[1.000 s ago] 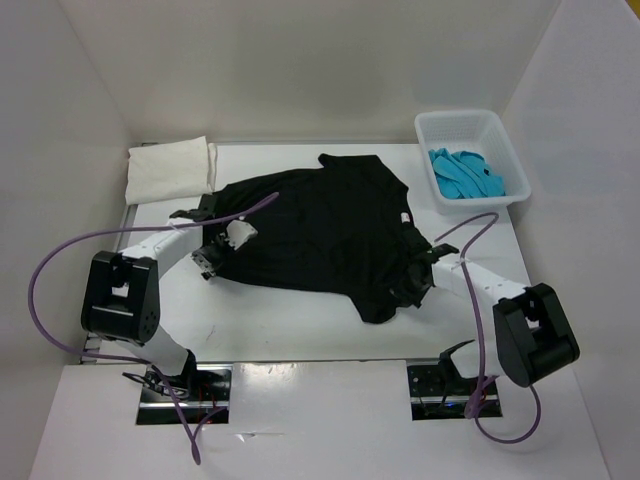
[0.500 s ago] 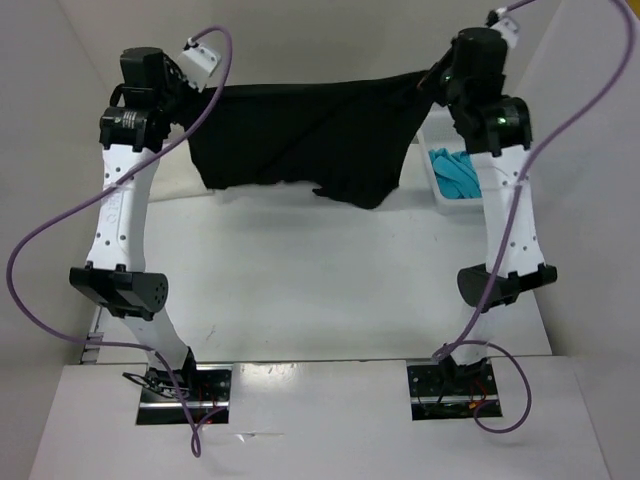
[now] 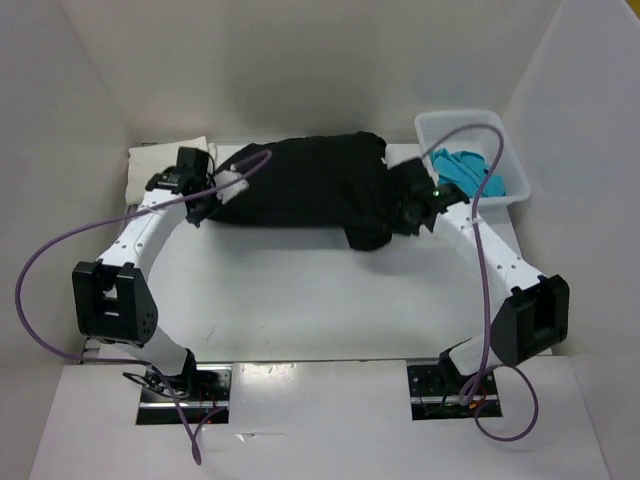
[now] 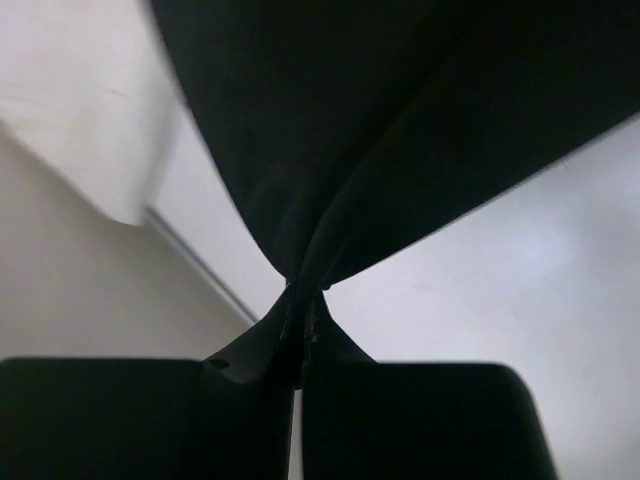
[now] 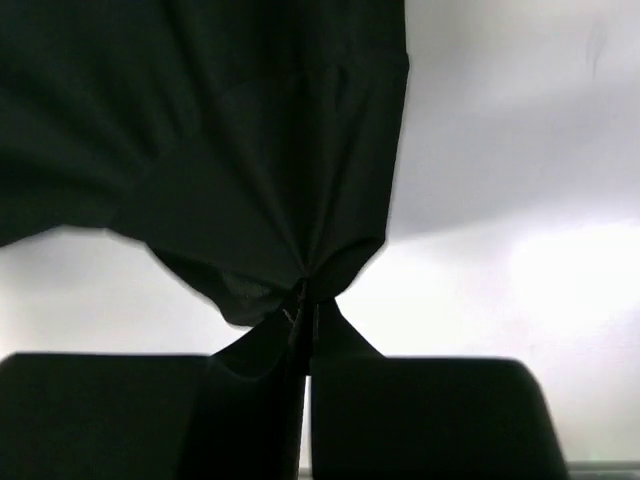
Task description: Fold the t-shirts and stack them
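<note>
Left fingers are clamped tight, no gap showing, with a pinch of black fabric squeezed between them and fanning out from the tips. Same story over on the other wrist camera: right fingers closed hard on their own bunch of cloth, gathered to a point right at the seam between them.

From above, the black t-shirt is strung across the upper middle of the frame, one end at each arm, with a loose flap sagging toward the lower right of the garment. Whether it lies fully flat on the tabletop I can't tell from here. A white folded shirt sits in the upper left, just beside the left arm, and a white basket in the upper right holds a blue cloth.

This fabric looks light, limp and thin. It carries no shape of its own, so it will droop and crease wherever it isn't held, and that sagging flap proves the point. Best holds, in my judgement, are edges and corners, hem or shoulder seams, taken as a pair so the cloth stays taut between them. Grab the middle and it just bunches. The risk is one pinch slipping and the spread collapsing.
</note>
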